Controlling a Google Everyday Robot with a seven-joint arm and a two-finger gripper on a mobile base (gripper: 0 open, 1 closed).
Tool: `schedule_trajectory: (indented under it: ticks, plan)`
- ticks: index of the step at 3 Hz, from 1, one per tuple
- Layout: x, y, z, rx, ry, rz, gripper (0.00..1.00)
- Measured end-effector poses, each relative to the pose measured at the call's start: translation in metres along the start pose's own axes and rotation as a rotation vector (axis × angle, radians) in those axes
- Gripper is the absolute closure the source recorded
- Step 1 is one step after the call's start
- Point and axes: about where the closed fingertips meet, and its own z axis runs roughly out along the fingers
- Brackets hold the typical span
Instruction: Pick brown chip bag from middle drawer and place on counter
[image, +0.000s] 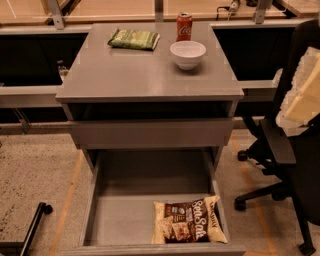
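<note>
bag (190, 222) lies in open drawer (125, 210), ungrasped | lift and surface (135, 72) placing remain | tool (302, 95) at right edge, grip cannot be told

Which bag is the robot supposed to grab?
Start at the grey counter; below it the middle drawer stands open. The brown chip bag lies at its front right. It's dark brown with white "Sea Salt" lettering, unlike the flat green snack bag on top; the gripper hangs far off at the right edge.
</note>
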Motion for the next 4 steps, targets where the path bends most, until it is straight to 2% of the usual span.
schedule_trajectory:
  ticks: [1, 3, 4]
  plan:
    - [0.000, 0.000, 0.000, 0.000, 0.000, 0.000, 0.00]
    - [0.006, 0.015, 0.020, 0.043, -0.087, 0.050, 0.00]
    - [-0.004, 0.016, 0.010, 0.071, -0.098, 0.039, 0.00]
